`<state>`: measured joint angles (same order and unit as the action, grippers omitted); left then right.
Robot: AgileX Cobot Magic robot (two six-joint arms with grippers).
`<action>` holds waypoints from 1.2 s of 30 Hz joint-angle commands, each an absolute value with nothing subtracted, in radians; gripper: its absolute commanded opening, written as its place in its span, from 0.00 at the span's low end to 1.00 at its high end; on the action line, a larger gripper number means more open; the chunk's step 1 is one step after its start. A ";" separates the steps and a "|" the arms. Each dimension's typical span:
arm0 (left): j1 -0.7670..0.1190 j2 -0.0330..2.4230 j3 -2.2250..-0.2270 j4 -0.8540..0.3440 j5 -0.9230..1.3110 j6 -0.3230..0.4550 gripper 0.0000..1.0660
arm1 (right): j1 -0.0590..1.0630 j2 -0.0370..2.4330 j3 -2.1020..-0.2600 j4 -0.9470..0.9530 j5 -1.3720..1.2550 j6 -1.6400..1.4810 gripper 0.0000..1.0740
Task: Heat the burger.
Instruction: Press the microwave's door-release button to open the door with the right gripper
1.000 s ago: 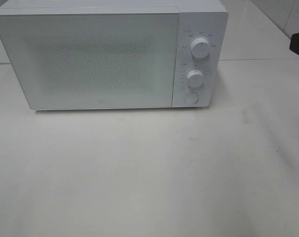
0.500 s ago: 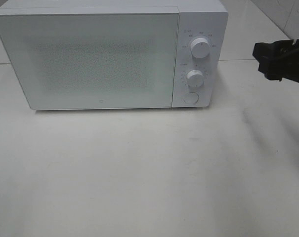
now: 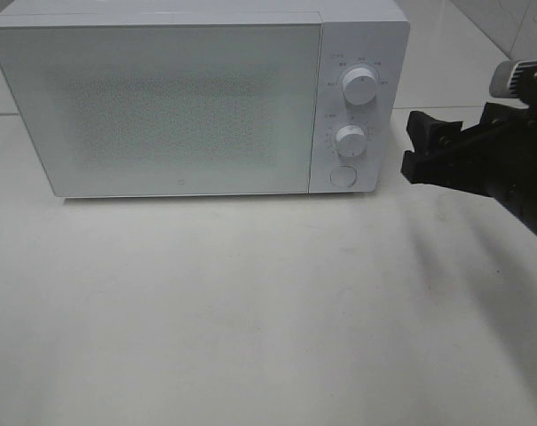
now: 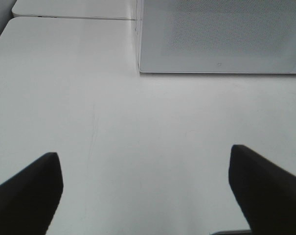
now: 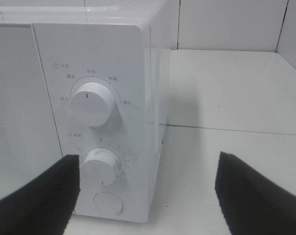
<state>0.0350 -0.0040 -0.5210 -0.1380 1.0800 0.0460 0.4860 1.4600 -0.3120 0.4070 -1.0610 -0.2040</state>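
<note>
The right fingers [image 3: 428, 127] stand spread wide with nothing between them, off the counter [image 3: 250, 302]. Their tips point at the side of a white microwave [image 3: 179, 106]. They are near its control panel but do not touch it.

Ahead of these fingers on the panel are an upper dial [image 3: 360, 86], a lower dial [image 3: 350, 138] and, lowest, a round button [image 3: 342, 176]. From the high camera, the lower dial and the button sit about level with the fingertips. The upper dial is above them.

In the right wrist view the same fingers [image 5: 40, 196] frame the panel. The lower dial [image 5: 101, 166] and the button [image 5: 108, 203] lie in the gap, close to one finger. The upper dial [image 5: 91, 104] is farther ahead.

The left fingers [image 4: 25, 196] are also spread wide and hold nothing. Bare counter [image 4: 138, 122] lies beneath and between them. Well ahead of them is a lower corner of the microwave [image 4: 221, 44], with its speckled door shut flush.

The door's frosted panel shows nothing of the inside. Where the burger is cannot be told from these views.
</note>
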 commanded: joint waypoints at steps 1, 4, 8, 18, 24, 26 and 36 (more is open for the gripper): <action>0.034 -0.011 -0.517 -0.144 1.071 0.046 0.79 | 0.567 1.527 -0.313 0.542 -1.189 -0.226 0.70; 0.034 -0.011 -0.517 -0.144 1.071 0.046 0.79 | 0.626 1.583 -0.313 0.622 -1.258 -0.226 0.70; 0.034 -0.011 -0.517 -0.144 1.071 0.046 0.79 | 0.681 1.630 -0.313 0.671 -1.312 -0.226 0.70; 0.034 -0.011 -0.517 -0.144 1.071 0.046 0.79 | 0.842 1.754 -0.381 0.827 -1.343 -0.225 0.70; 0.034 -0.011 -0.517 -0.144 1.071 0.046 0.79 | 0.878 1.803 -0.409 0.832 -1.342 -0.225 0.70; 0.034 -0.011 -0.517 -0.144 1.071 0.046 0.79 | 0.879 1.810 -0.409 0.832 -1.341 -0.225 0.70; 0.034 -0.011 -0.517 -0.144 1.071 0.046 0.79 | 0.879 1.812 -0.409 0.831 -1.336 -0.146 0.70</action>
